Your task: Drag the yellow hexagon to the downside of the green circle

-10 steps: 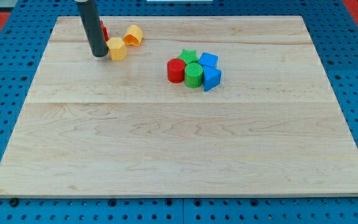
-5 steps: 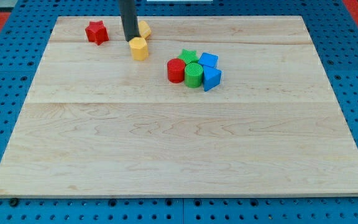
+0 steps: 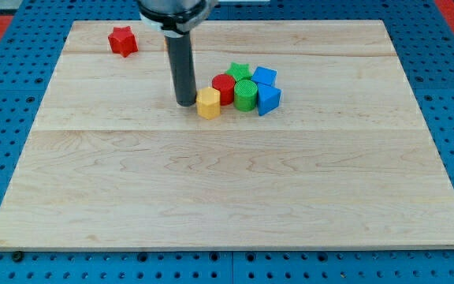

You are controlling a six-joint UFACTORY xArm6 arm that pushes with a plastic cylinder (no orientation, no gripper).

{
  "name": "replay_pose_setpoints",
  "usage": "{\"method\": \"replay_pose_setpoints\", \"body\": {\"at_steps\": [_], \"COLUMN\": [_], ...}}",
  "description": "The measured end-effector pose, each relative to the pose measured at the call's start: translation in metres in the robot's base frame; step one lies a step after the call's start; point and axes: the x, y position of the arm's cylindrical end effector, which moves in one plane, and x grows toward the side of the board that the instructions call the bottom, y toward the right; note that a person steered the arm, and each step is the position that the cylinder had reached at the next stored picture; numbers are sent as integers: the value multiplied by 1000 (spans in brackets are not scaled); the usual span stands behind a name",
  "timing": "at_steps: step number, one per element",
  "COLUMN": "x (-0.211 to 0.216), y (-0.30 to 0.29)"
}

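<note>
Since the earlier frames, the small yellow hexagon block (image 3: 208, 102) had travelled from the upper left of the pale wooden surface (image 3: 227, 197) down and toward the view's right, and my tip (image 3: 185, 102) had followed it. My tip stood just at the hexagon's left edge, touching or nearly so. The rod carries no fingers, so nothing was gripped; it could only push. The hexagon sat against the red cylinder block (image 3: 224, 89), at its lower left. The ribbed green circle block (image 3: 245, 95) lay one place further right, with a green star block (image 3: 239, 72) behind it and two blue blocks (image 3: 266, 88) on its right. To finish well, I judged the push should angle slightly toward the view's bottom, then right, skirting the red cylinder rather than shoving the cluster. A red star block (image 3: 121, 40) stayed far off, upper left.
</note>
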Motion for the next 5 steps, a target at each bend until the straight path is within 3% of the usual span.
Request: {"method": "replay_pose_setpoints", "body": {"at_steps": [5], "x": [40], "y": [51]}}
